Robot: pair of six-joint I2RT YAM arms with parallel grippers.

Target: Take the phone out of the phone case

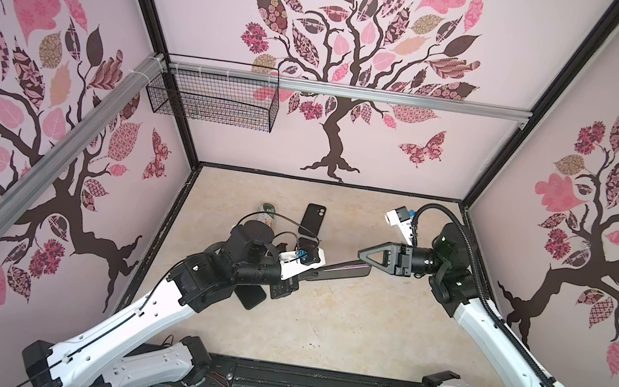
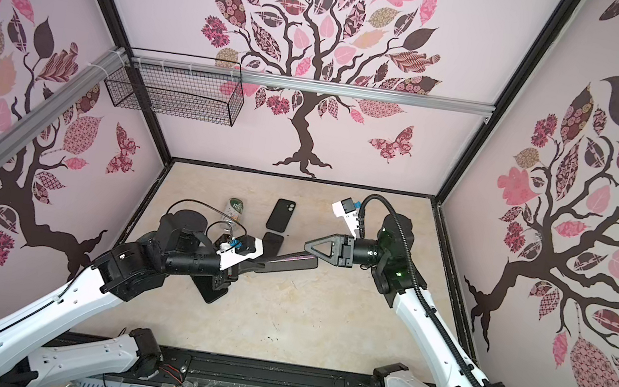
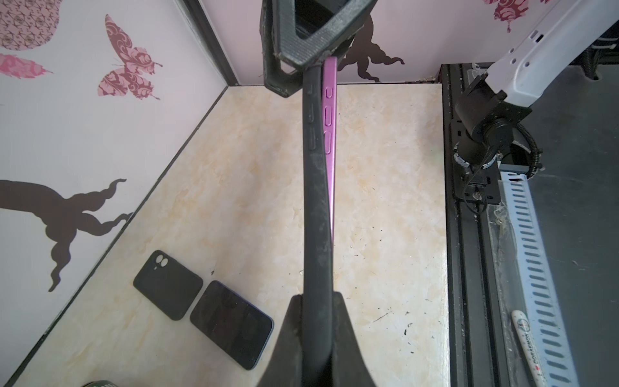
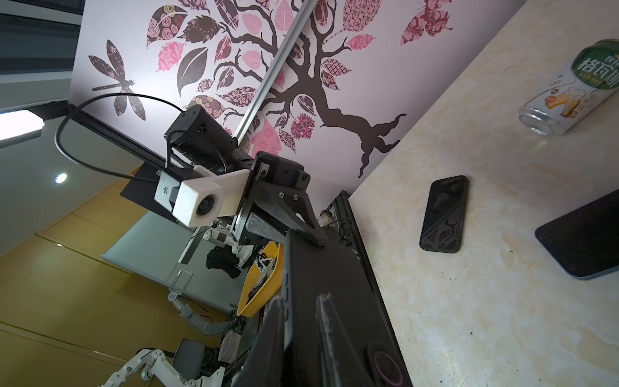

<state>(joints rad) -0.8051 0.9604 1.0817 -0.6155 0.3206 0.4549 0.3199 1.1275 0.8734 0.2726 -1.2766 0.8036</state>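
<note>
Ok so the phone (image 3: 330, 134) is up in the air over the middle of the surface (image 1: 340, 334), not touching it, stretched between the two grippers like a little bridge. It's only partly in the case (image 3: 316, 217).

The left gripper (image 3: 316, 301) is clamped shut on the near end. In its wrist view only the black case goes in between its fingers. From there the purple edge of the phone fans away from the case, and the gap gets widest up at the other end. You can see the phone's side buttons sitting right beside the case's button bumps, so that long edge is popped out of the lip.

The right gripper (image 1: 362, 258) is closed across that far end. In its wrist view one of its fingers (image 4: 326, 321) lies on the case's back, close to the camera hole, and the other is on the opposite face. It looks like phone and case are both pinched there, though I can't tell how much of each.

Other stuff on the surface:
- a spare case (image 1: 313, 218) near the back edge, left of the middle
- a second phone (image 3: 231, 323) just in front of it, nearly touching
- a can (image 4: 566, 87) on its side, left of the spare case
- a third phone (image 4: 443, 214) nearer the left edge, partly under the left arm in both top views
</note>
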